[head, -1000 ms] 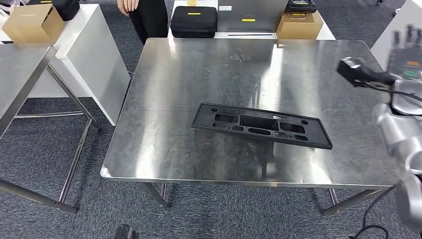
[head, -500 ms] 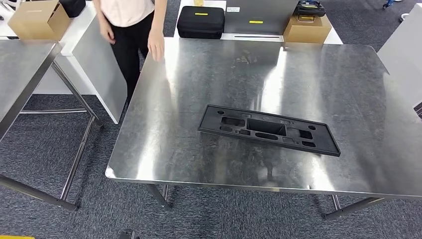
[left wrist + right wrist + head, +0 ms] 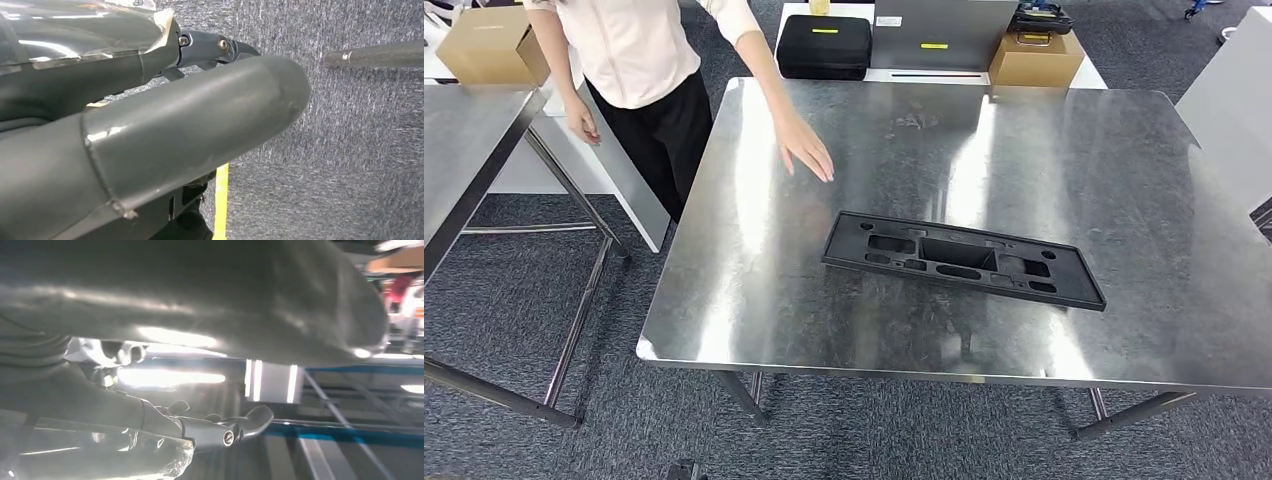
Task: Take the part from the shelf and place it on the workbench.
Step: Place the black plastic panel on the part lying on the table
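While the black part [image 3: 964,260] lies flat on the shiny metal surface [image 3: 1114,150], near its front edge, a person's hand [image 3: 804,148] reaches over the surface, close to the part. Nothing touches the part. The left hand [image 3: 150,130] shows up close above grey carpet; its fingers look stretched out with nothing in them. The right hand [image 3: 190,340] is close and blurry, and its fingers are open.

No text can be read; the yellow labels on the black case [image 3: 824,45] are too small.
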Available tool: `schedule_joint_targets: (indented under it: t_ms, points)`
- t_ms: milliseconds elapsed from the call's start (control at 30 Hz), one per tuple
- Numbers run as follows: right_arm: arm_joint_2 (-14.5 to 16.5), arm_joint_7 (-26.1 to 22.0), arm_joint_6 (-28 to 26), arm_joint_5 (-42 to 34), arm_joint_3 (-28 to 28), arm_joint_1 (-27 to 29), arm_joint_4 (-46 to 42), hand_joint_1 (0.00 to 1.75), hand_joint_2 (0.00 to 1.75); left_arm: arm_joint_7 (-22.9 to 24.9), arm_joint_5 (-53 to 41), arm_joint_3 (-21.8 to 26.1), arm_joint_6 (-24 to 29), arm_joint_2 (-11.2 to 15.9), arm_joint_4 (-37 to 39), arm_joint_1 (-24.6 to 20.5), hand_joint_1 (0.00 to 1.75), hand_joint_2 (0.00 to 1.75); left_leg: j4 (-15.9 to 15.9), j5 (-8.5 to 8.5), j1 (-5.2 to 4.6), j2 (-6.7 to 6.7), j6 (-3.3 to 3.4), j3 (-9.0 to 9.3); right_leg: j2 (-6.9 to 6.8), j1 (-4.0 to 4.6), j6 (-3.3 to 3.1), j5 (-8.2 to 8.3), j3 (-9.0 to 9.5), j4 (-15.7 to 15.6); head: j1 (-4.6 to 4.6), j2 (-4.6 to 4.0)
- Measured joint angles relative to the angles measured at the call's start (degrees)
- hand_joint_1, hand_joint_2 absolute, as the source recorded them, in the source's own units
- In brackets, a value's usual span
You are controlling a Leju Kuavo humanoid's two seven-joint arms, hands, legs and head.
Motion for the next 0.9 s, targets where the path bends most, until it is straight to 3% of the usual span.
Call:
schedule_joint_targets:
  t_ms: [100, 200, 300, 400, 533, 767, 833, 900]
  points:
    - [7.5, -5.9, 0.0, -0.6, -3.0, 1.4, -5.1, 0.0, 0.0, -0.1, 0.4, 0.0, 0.4, -0.3, 0.0, -0.1, 0.0, 0.0, 0.0, -0.04, 0.05, 0.15, 0.05, 0.08, 0.12, 0.06, 0.0, -0.01, 0.02, 0.0, -0.01, 0.0]
    - [17.1, -13.9, 0.0, 1.4, -7.6, 1.6, -8.8, 0.0, 0.0, -0.5, 0.5, 0.0, 0.5, -0.6, 0.0, -0.2, 0.0, 0.0, 0.0, -0.08, 0.12, 0.32, 0.03, 0.14, 0.23, 0.09, -0.01, -0.02, 0.0, 0.0, -0.03, 0.0]
    - [27.1, -22.0, 0.0, 4.8, -15.7, 0.1, -11.1, 0.0, 0.0, -0.9, 0.5, 0.0, 1.0, -0.7, 0.0, -0.2, 0.0, 0.0, 0.0, -0.11, 0.19, 0.41, -0.03, 0.19, 0.34, 0.09, -0.06, -0.05, 0.01, 0.0, -0.03, 0.0]
    - [33.7, -25.1, 0.0, 6.1, -22.7, -0.9, -12.4, 0.0, 0.0, -1.0, 0.5, 0.0, 1.3, -0.7, 0.0, -0.2, 0.0, 0.0, -0.1, -0.11, 0.19, 0.41, -0.07, 0.19, 0.36, 0.09, -0.16, -0.12, 0.05, 0.0, -0.03, 0.0]
    - [37.6, -26.4, 0.0, 7.2, -27.4, -1.9, -13.4, 0.0, 0.0, -1.0, 0.5, 0.1, 1.5, -0.6, 0.0, -0.2, 0.0, 0.0, -0.1, -0.16, 0.15, 0.51, -0.14, 0.26, 0.51, 0.09, -0.17, -0.12, 0.05, 0.0, -0.01, 0.0]
    - [41.3, -26.4, 0.0, 11.0, -37.1, -3.1, -13.4, 0.0, 0.0, -0.1, 0.4, 0.1, 2.7, -0.2, 0.1, -0.3, 0.0, 0.0, -0.1, -0.21, 0.08, 0.47, -0.13, 0.27, 0.51, 0.05, -0.15, -0.15, 0.12, 0.0, -0.01, 0.0]
    - [42.0, -23.8, 0.0, 12.0, -38.4, -2.9, -12.7, 0.0, 0.0, 0.3, 0.5, 0.1, 3.7, -0.2, 0.1, -0.4, 0.0, 0.0, -0.1, -0.24, 0.07, 0.51, -0.12, 0.28, 0.54, 0.05, -0.15, -0.14, 0.12, 0.0, -0.02, 0.0]
    - [42.5, -17.2, 0.0, 12.8, -38.0, -2.3, -10.7, 0.0, 0.0, 0.8, 0.3, 0.1, 4.3, -0.4, 0.1, -0.6, 0.0, 0.0, -0.1, -0.25, 0.08, 0.52, -0.12, 0.29, 0.57, 0.05, -0.14, -0.16, 0.14, 0.0, -0.03, 0.0]
